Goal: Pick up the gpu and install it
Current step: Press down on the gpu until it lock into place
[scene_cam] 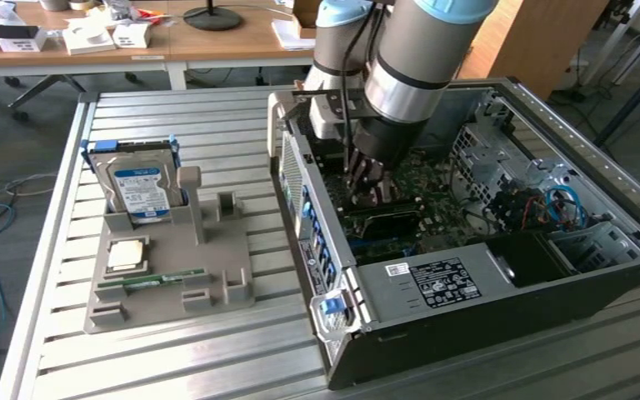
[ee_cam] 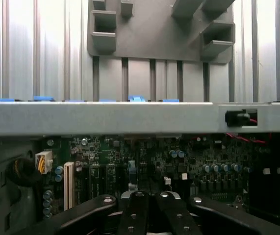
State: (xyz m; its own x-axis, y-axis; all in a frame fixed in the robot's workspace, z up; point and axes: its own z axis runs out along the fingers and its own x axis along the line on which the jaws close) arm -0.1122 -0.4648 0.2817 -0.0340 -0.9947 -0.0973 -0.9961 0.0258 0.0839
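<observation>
My gripper (scene_cam: 362, 185) is reaching down inside the open computer case (scene_cam: 442, 333), low over the green motherboard (scene_cam: 437, 179). In the wrist view its black fingers (ee_cam: 139, 203) are shut together just above the board (ee_cam: 144, 156), with the case's grey side wall (ee_cam: 105, 117) beyond them. The gpu is in view; the dark card sits in its slot just under the fingertips.
On the slatted metal table a grey parts tray (scene_cam: 164, 292) lies at the exterior view's left. It carries a silver hard drive with a blue label (scene_cam: 140, 187), a square chip (scene_cam: 127, 254) and a green memory stick (scene_cam: 153, 279). Some tray holders (ee_cam: 104, 34) are empty. Desks stand behind.
</observation>
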